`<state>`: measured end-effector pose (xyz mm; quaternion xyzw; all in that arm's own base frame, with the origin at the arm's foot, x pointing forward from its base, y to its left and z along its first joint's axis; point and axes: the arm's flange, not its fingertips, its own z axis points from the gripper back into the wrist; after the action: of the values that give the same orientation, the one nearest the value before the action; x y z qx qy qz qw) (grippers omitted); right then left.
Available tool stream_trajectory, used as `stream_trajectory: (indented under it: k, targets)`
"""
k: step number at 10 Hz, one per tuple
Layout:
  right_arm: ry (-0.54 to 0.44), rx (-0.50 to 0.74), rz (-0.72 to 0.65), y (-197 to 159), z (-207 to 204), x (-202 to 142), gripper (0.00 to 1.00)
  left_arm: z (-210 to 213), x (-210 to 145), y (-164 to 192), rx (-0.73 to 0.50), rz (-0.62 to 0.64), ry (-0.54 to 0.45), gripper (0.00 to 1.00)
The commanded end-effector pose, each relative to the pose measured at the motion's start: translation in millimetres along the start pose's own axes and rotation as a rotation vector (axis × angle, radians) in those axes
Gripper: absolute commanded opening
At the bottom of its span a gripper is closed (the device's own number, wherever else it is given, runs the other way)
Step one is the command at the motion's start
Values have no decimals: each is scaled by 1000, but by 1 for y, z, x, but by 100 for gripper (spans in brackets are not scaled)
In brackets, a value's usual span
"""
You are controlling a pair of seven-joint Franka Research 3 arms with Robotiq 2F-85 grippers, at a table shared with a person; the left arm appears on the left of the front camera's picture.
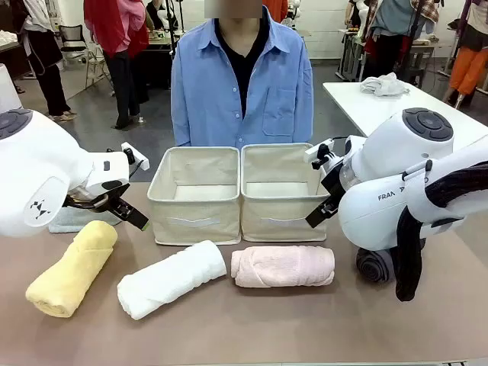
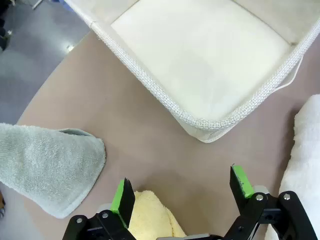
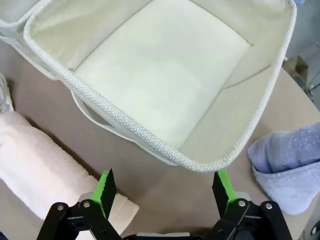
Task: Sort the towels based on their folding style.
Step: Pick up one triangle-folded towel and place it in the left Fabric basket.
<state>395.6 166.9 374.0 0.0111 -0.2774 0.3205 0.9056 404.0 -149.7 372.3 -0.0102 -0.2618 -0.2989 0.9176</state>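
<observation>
All six towels lie on the table and both beige baskets are empty. The yellow roll (image 1: 72, 267), white roll (image 1: 171, 278) and pink roll (image 1: 282, 267) lie in a row along the near side. The dark grey roll (image 1: 375, 265) sits at the right, half hidden under the right arm.

The left gripper (image 2: 182, 192) hangs with its jaws spread and holds nothing. The yellow roll's far end lies just under it, between the fingers, and the grey-green triangle fold (image 2: 47, 165) is on the table just beyond, to the far left. The left basket (image 2: 150, 82) stands to the right of it.

The right gripper (image 3: 162, 187) is also spread wide and empty, low just outside the near right corner of the right basket (image 3: 150, 137). The pink roll's right end is just beneath one finger, and the light blue triangle fold (image 3: 287, 160) lies to the right of that basket.

The terry looks light, soft and squashy. A roll is probably best pinched across its middle, over the loose edge, so it does not unwind. A triangle fold likely needs a pinch through all its layers near the thick folded side.
</observation>
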Motion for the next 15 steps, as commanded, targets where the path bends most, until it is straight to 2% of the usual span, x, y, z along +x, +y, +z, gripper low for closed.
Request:
stream_trajectory:
  k: [1,15]
  targets:
    - [0,0,0,0,0,0,100,0,0,0,0,0,0,100]
    - [0,0,0,0,0,0,100,0,0,0,0,0,0,100]
